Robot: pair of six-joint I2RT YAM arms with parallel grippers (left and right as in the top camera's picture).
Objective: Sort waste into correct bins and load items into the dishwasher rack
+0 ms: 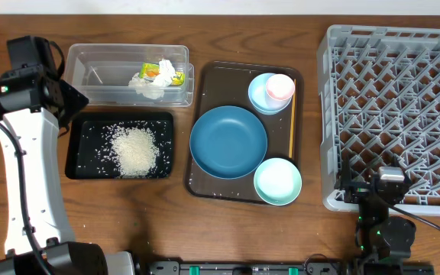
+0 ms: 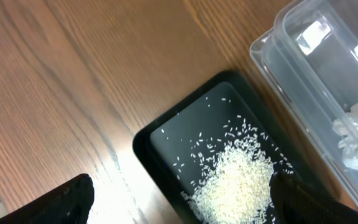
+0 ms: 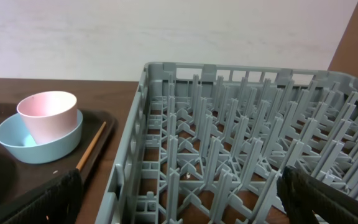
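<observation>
Starting with the pink cup (image 1: 280, 86), nested in the light blue bowl (image 1: 258, 98) at the brown tray's (image 1: 212, 82) far-right corner, one wall should be pinched; left gripper (image 2: 182, 190) and right gripper (image 3: 179, 190) are spread, empty.

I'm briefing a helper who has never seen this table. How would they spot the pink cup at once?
Find the dark brown tray in the centre. At its far right corner, the pink cup stands inside the small light blue bowl. Nothing else here is pink.
</observation>
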